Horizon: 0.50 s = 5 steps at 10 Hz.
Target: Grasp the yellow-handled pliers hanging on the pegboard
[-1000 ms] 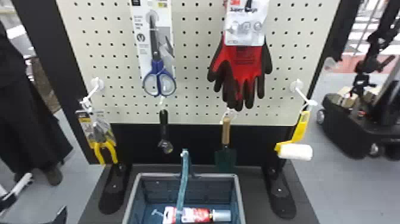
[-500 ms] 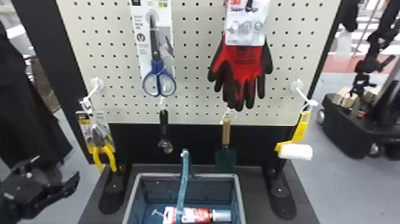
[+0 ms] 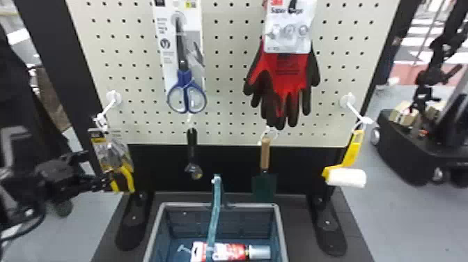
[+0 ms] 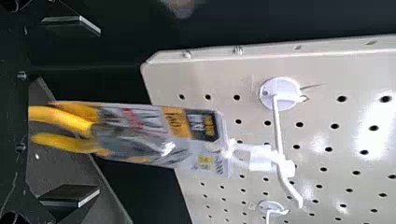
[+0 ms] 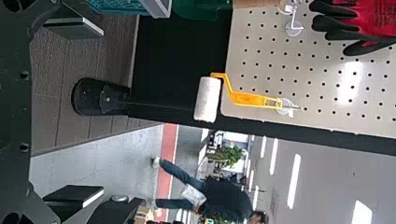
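Yellow-handled pliers [image 3: 116, 163] hung off the hook at the pegboard's [image 3: 226, 69] left edge, long axis near vertical, handles down. Left gripper [image 3: 103, 182] was spread wide with the handles between its fingers, not clamped. Right gripper [image 5: 95, 112] was also spread.

- Yellow-handled pliers [image 3: 114, 161], sealed in a clear plastic pack with a yellow-and-black card, hang handles down and slightly tilted from a white hook [image 3: 106, 109].
- The hook sits at the lower left edge of the cream perforated pegboard [image 3: 236, 69].
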Motion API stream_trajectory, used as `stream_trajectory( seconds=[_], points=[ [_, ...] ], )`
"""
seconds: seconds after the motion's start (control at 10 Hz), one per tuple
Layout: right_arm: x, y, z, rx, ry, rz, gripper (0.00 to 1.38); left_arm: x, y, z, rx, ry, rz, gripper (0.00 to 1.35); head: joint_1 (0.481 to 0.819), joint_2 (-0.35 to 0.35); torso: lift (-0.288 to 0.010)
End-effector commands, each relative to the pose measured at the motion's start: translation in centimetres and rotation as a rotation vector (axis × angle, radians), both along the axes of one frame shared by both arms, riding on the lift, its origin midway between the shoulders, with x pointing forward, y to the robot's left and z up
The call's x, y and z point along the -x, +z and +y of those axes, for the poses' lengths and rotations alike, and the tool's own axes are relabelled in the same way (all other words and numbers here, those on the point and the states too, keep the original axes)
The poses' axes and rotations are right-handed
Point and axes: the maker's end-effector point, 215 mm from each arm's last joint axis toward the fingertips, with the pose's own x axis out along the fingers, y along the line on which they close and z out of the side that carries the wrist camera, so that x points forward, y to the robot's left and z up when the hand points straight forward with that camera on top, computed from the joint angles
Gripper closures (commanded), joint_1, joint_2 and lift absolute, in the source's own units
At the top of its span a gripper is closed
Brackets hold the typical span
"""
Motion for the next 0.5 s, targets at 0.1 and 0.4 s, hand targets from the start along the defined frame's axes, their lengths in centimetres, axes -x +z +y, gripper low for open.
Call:
stream_trajectory(
  seconds=[0.1, 0.4],
  points=[
    [-0.1, -0.5, 0.3, 0.002, 0.015, 0.007, 0.12, -2.0, 0.3, -0.9, -0.032, -0.079, 0.065, 0.13, 0.549, 0.0, -0.1],
    [0.1, -0.8, 0.3, 0.004, 0.018, 0.015, 0.12, -1.1, -1.2, -1.1, -0.048, -0.107, 0.119, 0.57, 0.549, 0.0, -0.1]
  ],
)
